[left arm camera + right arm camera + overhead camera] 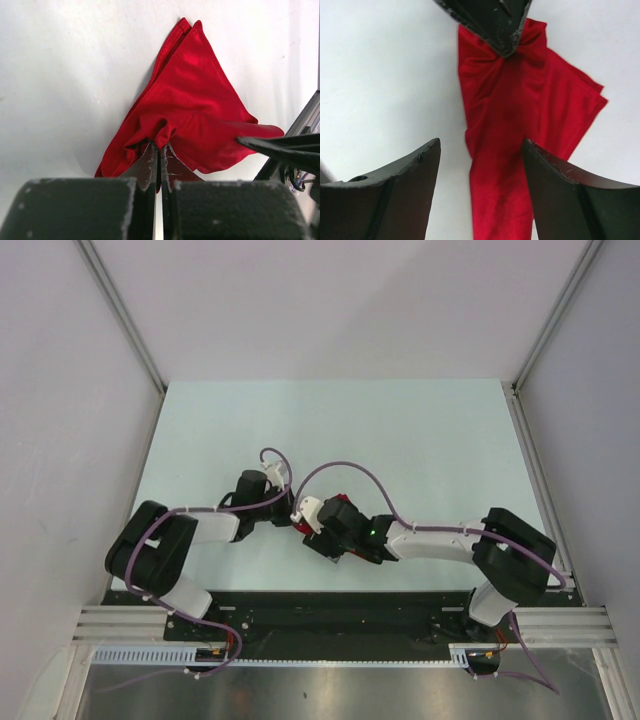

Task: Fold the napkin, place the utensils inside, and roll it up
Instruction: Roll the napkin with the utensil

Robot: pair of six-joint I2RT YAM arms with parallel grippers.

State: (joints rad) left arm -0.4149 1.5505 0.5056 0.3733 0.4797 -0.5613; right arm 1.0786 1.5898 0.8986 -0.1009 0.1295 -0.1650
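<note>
The red napkin (195, 100) lies bunched and partly folded on the pale table, its pointed end away from the left wrist camera. My left gripper (160, 150) is shut on a puckered fold at the cloth's near edge. In the right wrist view the napkin (520, 125) runs as a long strip between the wide-apart fingers of my right gripper (481, 141), which is open and holds nothing. The left gripper's fingertips (500, 25) pinch the cloth's far end there. From above, both grippers meet at mid-table, with only scraps of napkin (341, 498) showing. The utensils are out of view.
The table (400, 440) is walled by white panels on three sides. A metal rail (340, 620) runs along the near edge by the arm bases. One finger (270, 146) of the right gripper reaches in at the right of the left wrist view.
</note>
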